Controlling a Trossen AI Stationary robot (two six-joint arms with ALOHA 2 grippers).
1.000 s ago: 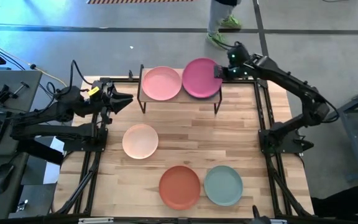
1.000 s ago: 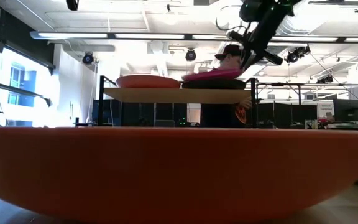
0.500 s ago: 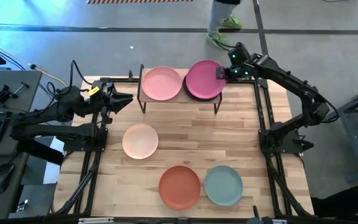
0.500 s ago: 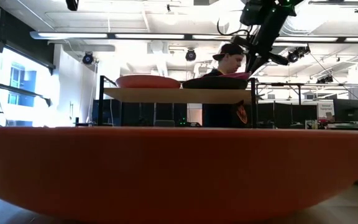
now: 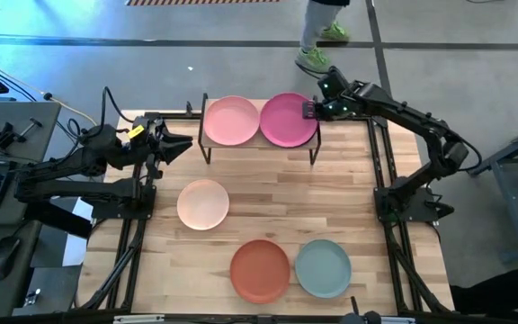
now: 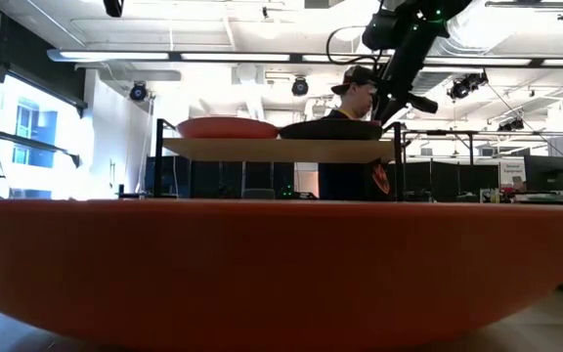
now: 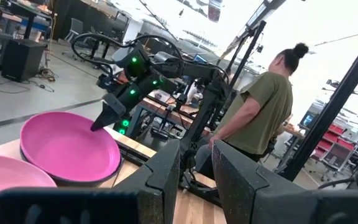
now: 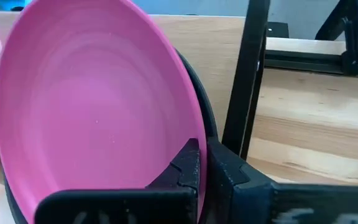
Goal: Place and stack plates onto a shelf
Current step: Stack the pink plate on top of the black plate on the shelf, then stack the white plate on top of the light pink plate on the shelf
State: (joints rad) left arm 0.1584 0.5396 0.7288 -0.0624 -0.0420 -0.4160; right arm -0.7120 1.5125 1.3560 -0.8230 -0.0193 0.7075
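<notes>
On the shelf (image 5: 259,145) at the table's far edge the pale pink plate (image 5: 233,121) lies on the left. The magenta plate (image 5: 286,120) lies on the right, nested in the dark grey plate (image 8: 207,119). My right gripper (image 5: 312,110) is shut at the magenta plate's right rim. My left gripper (image 5: 185,144) waits open and empty just left of the shelf. The cream plate (image 5: 203,203), the orange-red plate (image 5: 260,270) and the pale teal plate (image 5: 323,268) lie flat on the tabletop. My right gripper pinches the magenta plate's right rim (image 8: 190,134), one finger inside the plate and one outside it. The fingers come from the table's right side, slanting down. The plate lies about level inside the dark grey plate on the shelf.
The shelf's black legs (image 5: 313,153) stand at its corners, and one leg (image 8: 244,74) stands close beside my right gripper. A person stands beyond the table's far edge (image 5: 320,36). The orange-red plate fills the low view's foreground (image 6: 281,274). Bare tabletop (image 5: 295,198) lies before the shelf.
My right gripper has gone down and a little toward the table's left edge with the magenta plate. The plate was tilted, its right rim raised; it now lies level in the dark grey plate and sits slightly farther left.
</notes>
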